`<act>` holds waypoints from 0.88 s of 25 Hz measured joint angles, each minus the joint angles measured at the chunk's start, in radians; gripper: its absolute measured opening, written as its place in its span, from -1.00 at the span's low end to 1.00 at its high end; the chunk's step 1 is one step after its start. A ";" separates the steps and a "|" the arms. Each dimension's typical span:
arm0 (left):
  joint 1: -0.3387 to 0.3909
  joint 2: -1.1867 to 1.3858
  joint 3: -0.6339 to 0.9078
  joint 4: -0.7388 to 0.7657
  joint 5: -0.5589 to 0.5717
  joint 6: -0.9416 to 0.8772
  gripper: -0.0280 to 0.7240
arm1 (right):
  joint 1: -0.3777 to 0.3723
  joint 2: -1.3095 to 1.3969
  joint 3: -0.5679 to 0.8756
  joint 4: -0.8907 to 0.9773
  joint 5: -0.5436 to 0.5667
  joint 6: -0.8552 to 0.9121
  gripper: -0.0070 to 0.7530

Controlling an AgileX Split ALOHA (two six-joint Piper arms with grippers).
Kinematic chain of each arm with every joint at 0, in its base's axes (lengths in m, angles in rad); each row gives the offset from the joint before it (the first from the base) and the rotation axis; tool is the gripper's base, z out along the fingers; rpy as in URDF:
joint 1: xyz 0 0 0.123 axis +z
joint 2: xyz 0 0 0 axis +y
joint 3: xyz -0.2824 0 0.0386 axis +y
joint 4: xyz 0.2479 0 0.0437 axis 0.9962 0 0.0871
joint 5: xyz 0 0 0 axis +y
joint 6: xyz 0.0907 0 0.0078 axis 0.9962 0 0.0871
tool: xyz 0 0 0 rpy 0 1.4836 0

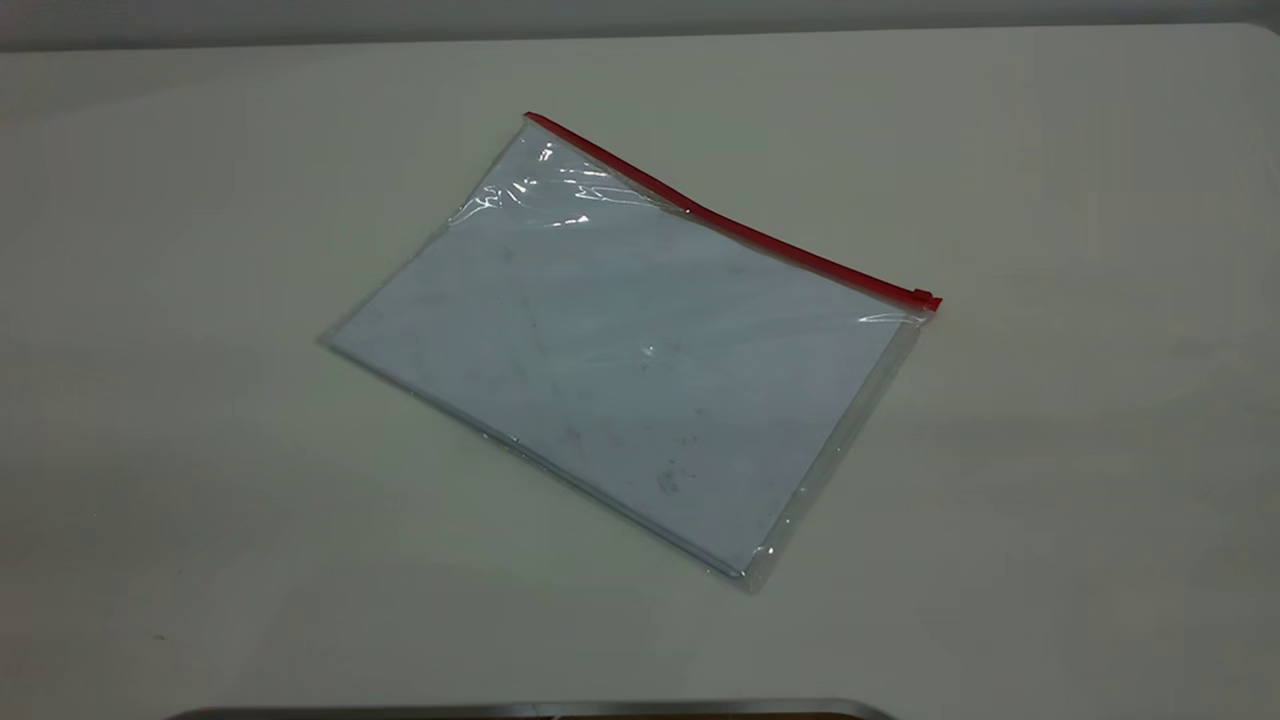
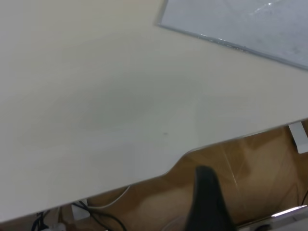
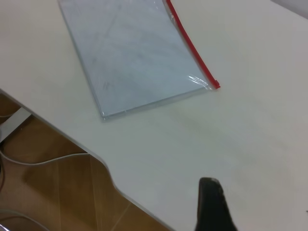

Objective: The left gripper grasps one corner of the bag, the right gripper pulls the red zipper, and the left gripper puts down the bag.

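The flat clear plastic bag point(image 1: 630, 350) with a pale blue-white smudged sheet inside lies on the white counter point(image 1: 200, 200), around the middle of the exterior view, turned at a slant. Its thin red zipper point(image 1: 730, 225) runs along the far long edge from about eleven o'clock down to three o'clock, with the small red slider tab point(image 1: 925, 299) at the three o'clock end. The bag's clear corner point(image 1: 905, 322) sits just beneath that tab. The left pincer point(image 2: 208, 202) hangs over the counter's edge, well apart from the bag, and whether it is apart or together cannot be told. The right pincer point(image 3: 212, 204) sits well apart from the slider tab, and its state likewise cannot be told.
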 joint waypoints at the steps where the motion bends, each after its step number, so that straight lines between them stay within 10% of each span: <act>1: 0.000 0.000 0.002 0.000 -0.002 0.000 0.63 | 0.000 0.000 0.000 0.000 0.000 -0.001 0.34; 22: 0.024 -0.027 0.004 0.016 -0.007 0.011 0.62 | 0.000 0.000 0.000 0.001 -0.007 -0.001 0.34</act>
